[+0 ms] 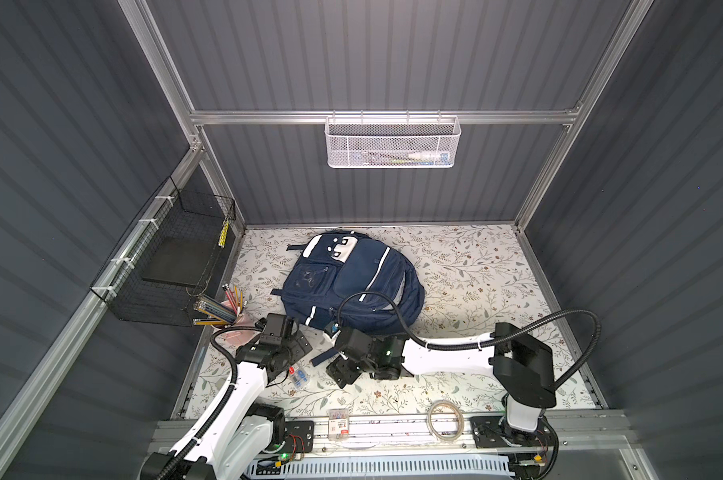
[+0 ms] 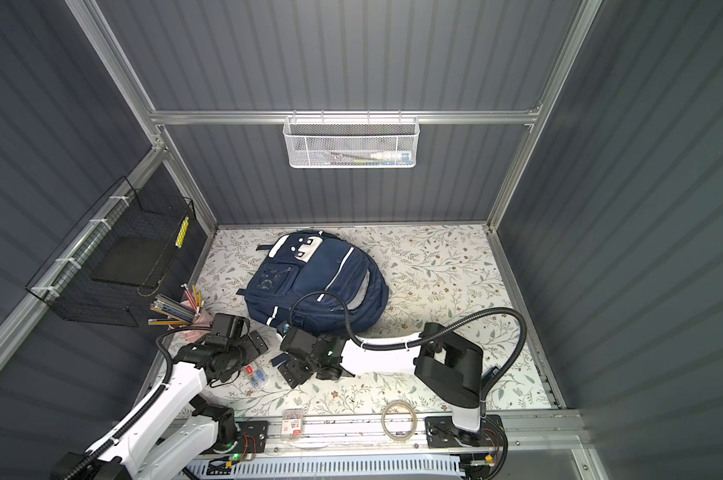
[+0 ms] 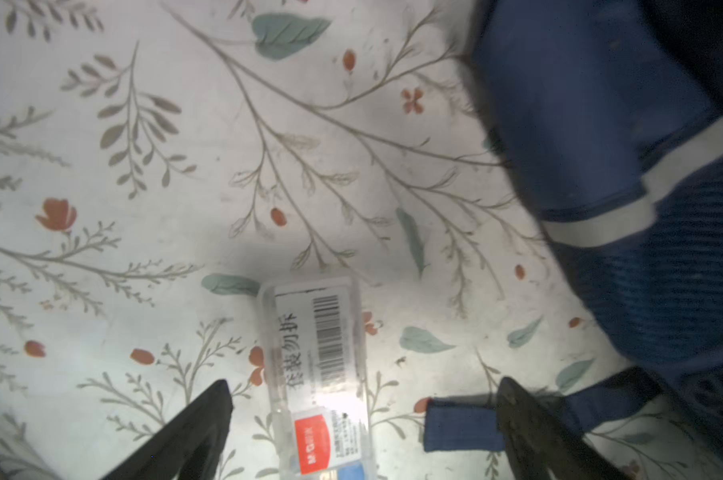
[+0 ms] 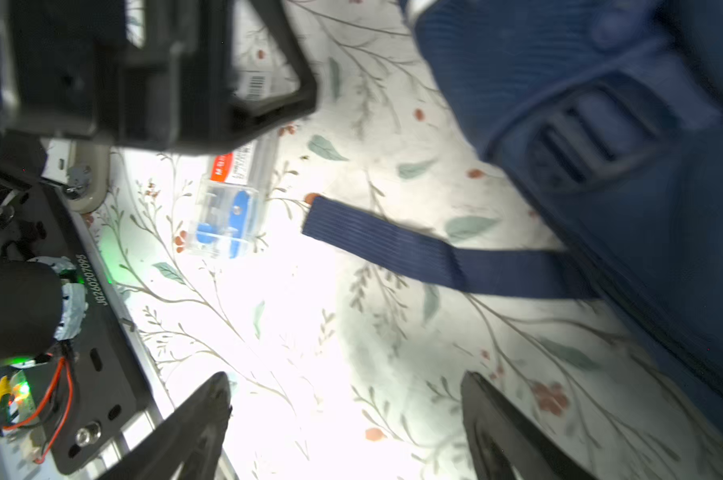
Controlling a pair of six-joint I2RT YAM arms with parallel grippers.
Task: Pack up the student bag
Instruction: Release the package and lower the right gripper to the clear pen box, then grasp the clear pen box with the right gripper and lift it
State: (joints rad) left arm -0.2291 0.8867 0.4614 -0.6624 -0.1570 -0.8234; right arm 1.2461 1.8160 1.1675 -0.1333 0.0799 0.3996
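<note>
Your left gripper (image 3: 364, 384) hangs over the clear plastic case (image 3: 318, 353) with its fingers spread wide, holding nothing. The case lies flat on the tabletop (image 1: 476, 270). The student bag (image 1: 351, 286) lies front-up, a little toward 12 o'clock of the tabletop's middle, and the case sits near its 7 o'clock corner.

The step in hand looks like picking up that case. In the left wrist view it lies off-centre between the fingers, and the loose end of the bag's strap (image 3: 461, 424) sits right against the other finger. Shift toward the case until it is centred, so the strap stays out of the grip. Close across the case's narrow width, low on its walls, since smooth plastic will likely slip if pinched by the top edge.

Your right gripper (image 4: 347, 378) is also spread apart and empty, over bare tabletop beside the strap. Keep it clear, ready to hold the bag open.
</note>
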